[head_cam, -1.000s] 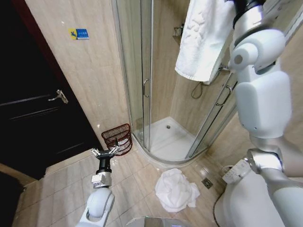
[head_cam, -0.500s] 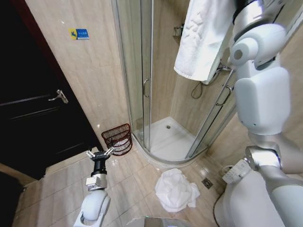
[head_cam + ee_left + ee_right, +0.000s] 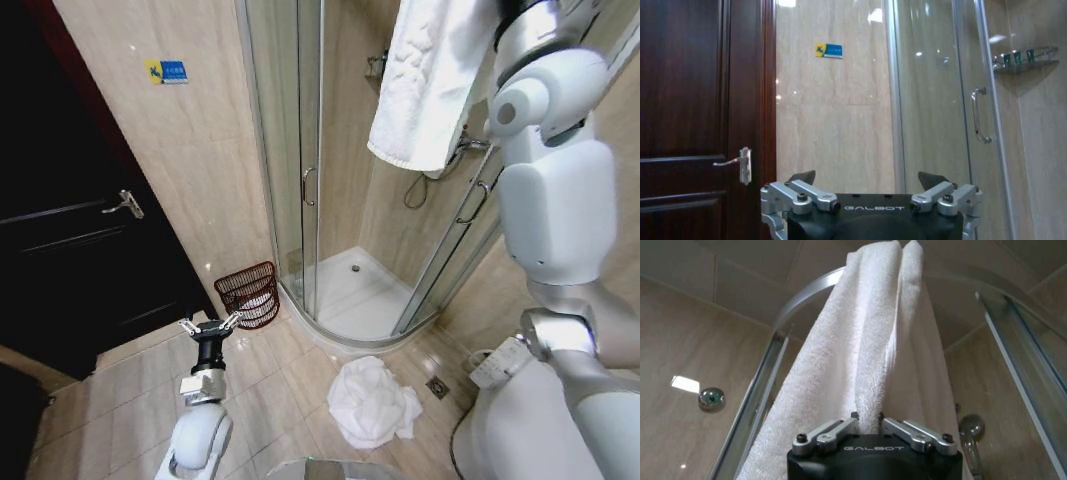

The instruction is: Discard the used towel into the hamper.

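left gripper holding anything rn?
No, in the left wrist view the left gripper has its fingers spread apart with nothing between them, only the tiled wall visible beyond.

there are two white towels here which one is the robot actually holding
The hanging towel, draped up by the shower enclosure: the right gripper is shut on its fold. The other towel lies crumpled on the floor tiles, apart from both grippers.
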{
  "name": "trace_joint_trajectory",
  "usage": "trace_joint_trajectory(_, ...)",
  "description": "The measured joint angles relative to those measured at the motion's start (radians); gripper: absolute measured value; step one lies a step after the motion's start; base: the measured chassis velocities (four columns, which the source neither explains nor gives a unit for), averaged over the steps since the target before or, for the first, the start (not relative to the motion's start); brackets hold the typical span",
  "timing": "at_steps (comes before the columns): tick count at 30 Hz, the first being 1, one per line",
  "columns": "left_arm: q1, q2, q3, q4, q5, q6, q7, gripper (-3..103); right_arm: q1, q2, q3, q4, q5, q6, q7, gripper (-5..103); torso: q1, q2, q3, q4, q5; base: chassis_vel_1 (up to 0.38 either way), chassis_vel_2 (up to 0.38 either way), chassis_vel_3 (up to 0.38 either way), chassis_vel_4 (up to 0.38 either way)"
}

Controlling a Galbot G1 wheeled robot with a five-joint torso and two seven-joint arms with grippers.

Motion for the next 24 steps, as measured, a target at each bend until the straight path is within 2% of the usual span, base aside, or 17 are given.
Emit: trace_joint_trajectory(24,0.007,-0.018,0.025,0.014,0.051,-0.012,-0.007,100,-0.077,0.008,0.015,0.034,-0.002,-0.006,0.009,1,0.0,0.0,0.0,0.0,-0.0002,0.0,0.0,0.0,0.0)
